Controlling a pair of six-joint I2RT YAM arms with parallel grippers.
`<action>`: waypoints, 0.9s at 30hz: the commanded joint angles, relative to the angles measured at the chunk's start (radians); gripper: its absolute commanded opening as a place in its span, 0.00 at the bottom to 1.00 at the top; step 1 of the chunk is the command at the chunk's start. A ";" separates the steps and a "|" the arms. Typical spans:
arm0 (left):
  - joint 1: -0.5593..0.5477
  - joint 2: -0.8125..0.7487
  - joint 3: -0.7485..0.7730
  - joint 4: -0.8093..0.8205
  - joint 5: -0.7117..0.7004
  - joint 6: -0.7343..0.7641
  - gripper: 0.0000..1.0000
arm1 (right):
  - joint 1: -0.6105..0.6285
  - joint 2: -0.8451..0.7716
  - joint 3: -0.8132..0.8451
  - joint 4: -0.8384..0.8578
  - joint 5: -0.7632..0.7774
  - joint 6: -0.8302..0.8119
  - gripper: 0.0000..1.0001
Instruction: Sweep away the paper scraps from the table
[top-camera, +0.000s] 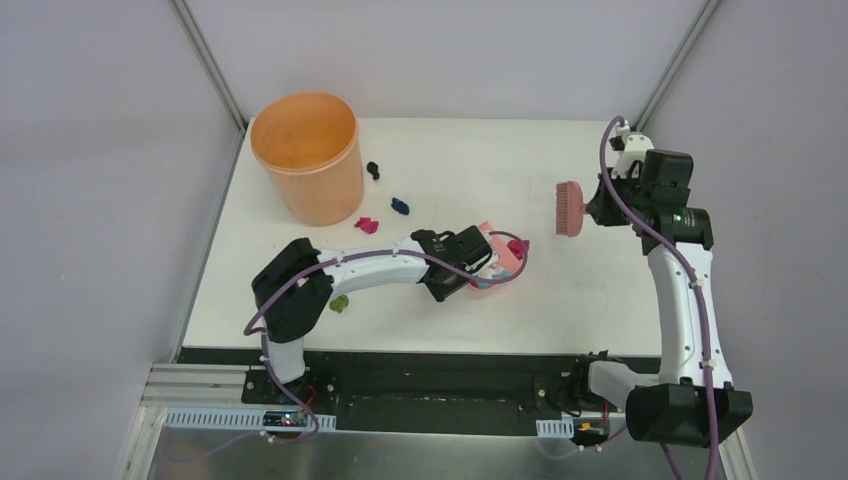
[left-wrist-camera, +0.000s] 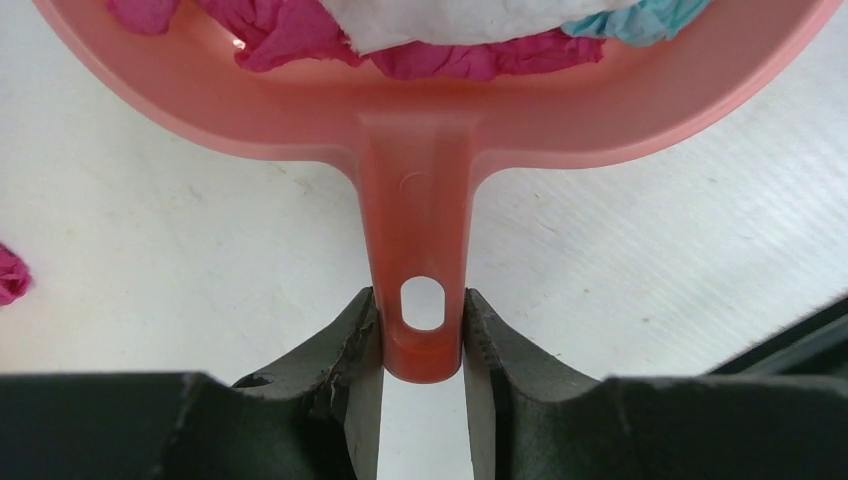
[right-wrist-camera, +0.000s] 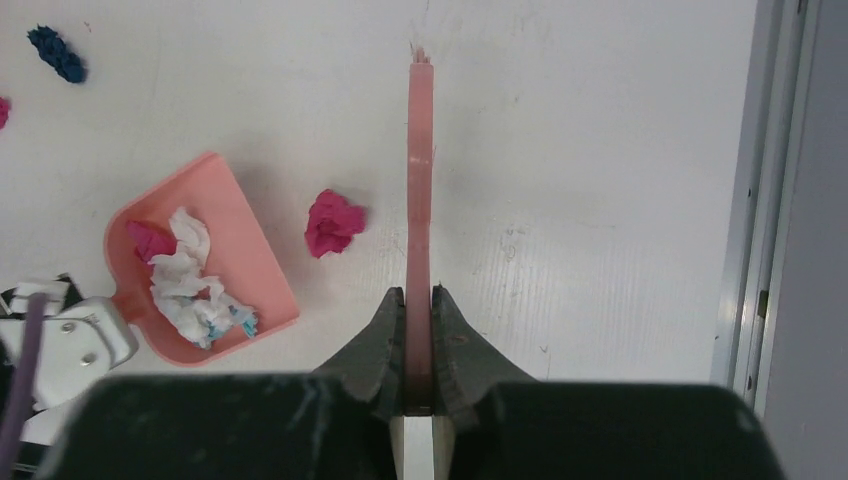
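My left gripper (top-camera: 477, 268) (left-wrist-camera: 420, 322) is shut on the handle of the pink dustpan (top-camera: 499, 252) (left-wrist-camera: 420, 130), which is held just above the white table (top-camera: 480, 150). White, magenta and teal paper scraps (left-wrist-camera: 440, 30) (right-wrist-camera: 186, 285) lie in the pan. One magenta scrap (right-wrist-camera: 333, 222) lies on the table beside the pan's open edge. Black (top-camera: 373, 170), dark blue (top-camera: 401, 206) (right-wrist-camera: 57, 52), magenta (top-camera: 367, 225) and olive green (top-camera: 340, 304) scraps lie loose to the left. My right gripper (top-camera: 598, 207) (right-wrist-camera: 419, 300) is shut on the pink hand brush (top-camera: 569, 208) (right-wrist-camera: 420, 180), held above the table right of the pan.
An orange bucket (top-camera: 307, 155) stands at the back left corner. The table's framed right edge (right-wrist-camera: 770, 200) is close to the right arm. Grey walls enclose the back and sides.
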 joint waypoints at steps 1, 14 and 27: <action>-0.020 -0.156 -0.001 0.071 -0.043 -0.088 0.00 | -0.025 -0.101 -0.027 0.016 -0.005 0.076 0.00; -0.021 -0.028 0.327 -0.610 0.039 -0.047 0.00 | -0.025 -0.021 -0.083 0.104 0.053 0.042 0.00; -0.020 0.120 0.400 -0.601 0.060 0.015 0.16 | -0.013 0.115 -0.123 0.162 0.030 0.052 0.00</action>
